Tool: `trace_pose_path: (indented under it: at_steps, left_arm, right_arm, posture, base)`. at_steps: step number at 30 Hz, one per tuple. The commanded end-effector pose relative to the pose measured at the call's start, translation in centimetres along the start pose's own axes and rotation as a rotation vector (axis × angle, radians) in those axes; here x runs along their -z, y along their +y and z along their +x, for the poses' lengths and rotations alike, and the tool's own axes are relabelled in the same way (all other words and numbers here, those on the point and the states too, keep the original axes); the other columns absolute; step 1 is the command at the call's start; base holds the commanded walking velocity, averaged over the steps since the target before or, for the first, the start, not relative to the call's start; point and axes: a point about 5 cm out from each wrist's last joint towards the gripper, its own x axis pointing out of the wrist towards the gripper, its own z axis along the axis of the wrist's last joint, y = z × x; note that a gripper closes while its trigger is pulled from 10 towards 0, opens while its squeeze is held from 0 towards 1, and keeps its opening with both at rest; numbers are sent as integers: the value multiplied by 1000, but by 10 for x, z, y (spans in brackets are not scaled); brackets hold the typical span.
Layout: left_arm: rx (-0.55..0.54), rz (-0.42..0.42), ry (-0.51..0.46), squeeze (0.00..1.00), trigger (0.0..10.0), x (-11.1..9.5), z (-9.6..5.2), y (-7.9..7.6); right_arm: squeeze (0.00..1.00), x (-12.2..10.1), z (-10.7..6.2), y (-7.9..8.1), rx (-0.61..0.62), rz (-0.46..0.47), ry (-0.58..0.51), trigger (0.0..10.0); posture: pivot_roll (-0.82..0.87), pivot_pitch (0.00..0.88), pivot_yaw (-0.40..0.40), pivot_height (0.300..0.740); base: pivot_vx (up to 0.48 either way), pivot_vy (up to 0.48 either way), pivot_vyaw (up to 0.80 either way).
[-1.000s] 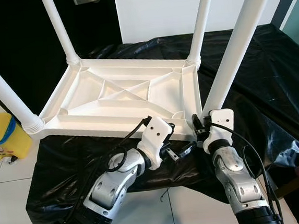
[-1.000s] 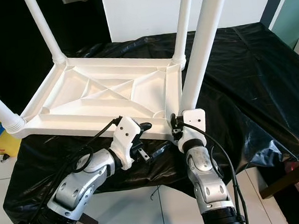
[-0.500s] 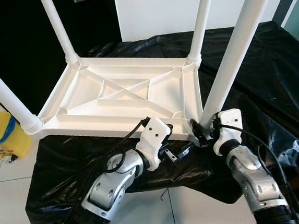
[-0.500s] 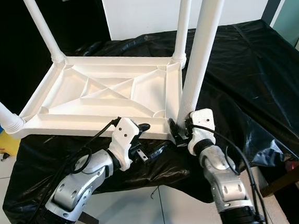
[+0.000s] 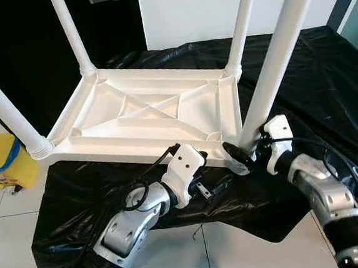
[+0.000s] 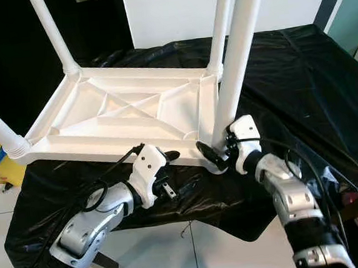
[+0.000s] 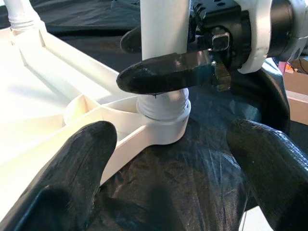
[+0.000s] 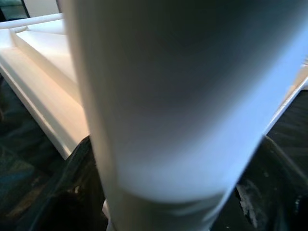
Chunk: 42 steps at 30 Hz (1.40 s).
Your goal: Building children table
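Right gripper swings round the near table leg

The right gripper (image 5: pixel 246 153) is open around the leg (image 5: pixel 272 69) just above its socket, having rotated sideways, probably to screw it tight. Beside that leg, the left gripper (image 5: pixel 202 187) hangs open and empty at the upturned tabletop (image 5: pixel 146 115) edge.

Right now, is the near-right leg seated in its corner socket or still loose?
Seated, apparently: the leg stands with its ribbed collar on the tabletop corner socket. Right claw is open around its base. How tight it sits, I cannot tell.

Black sheet (image 5: pixel 324 77) carries the upturned white table (image 5: pixel 146 115).
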Motion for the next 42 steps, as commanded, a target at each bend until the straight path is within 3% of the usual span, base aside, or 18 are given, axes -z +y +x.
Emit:
trace_pose_path:
  at_steps: [1,13,14,27,30,34,35,37,42]
  left_arm:
    - [131,-14,8,0,10000,2,-1,-11]
    - [129,-13,18,0,10000,4,-2,-12]
    - [128,-12,18,0,10000,4,-2,-12]
    - [114,-13,9,0,10000,3,1,-11]
    - [108,-10,8,0,10000,3,1,-11]
    - [106,-10,8,0,10000,4,1,-12]
    - [106,-10,8,0,10000,4,1,-12]
    - [106,-11,7,0,10000,4,1,-13]
    - [107,-12,6,0,10000,4,2,-13]
  right_arm:
    - [0,6,1,5,-34,5,29,0]
    - [0,19,-3,11,-10,44,63,157]
    - [0,20,-3,12,14,45,62,10000]
    - [0,22,0,21,287,70,62,10000]
    - [0,27,2,27,493,139,93,10000]
    - [0,33,3,37,638,187,116,10000]
    - [0,33,3,37,638,187,116,10000]
    - [0,35,10,53,633,235,123,10000]
    - [0,29,13,58,596,234,91,10000]
  posture:
    - [-76,78,-26,740]
    - [-84,79,-24,740]
    - [-86,79,-27,740]
    - [-89,75,-29,740]
    - [-86,73,-34,740]
    - [-81,68,-40,740]
    - [-81,68,-40,740]
    - [-78,66,-41,740]
    - [-76,63,-44,740]
  base:
    - [0,0,0]
    - [0,0,0]
    - [0,0,0]
    - [0,0,0]
    - [0,0,0]
    - [0,0,0]
    - [0,0,0]
    - [0,0,0]
    - [0,0,0]
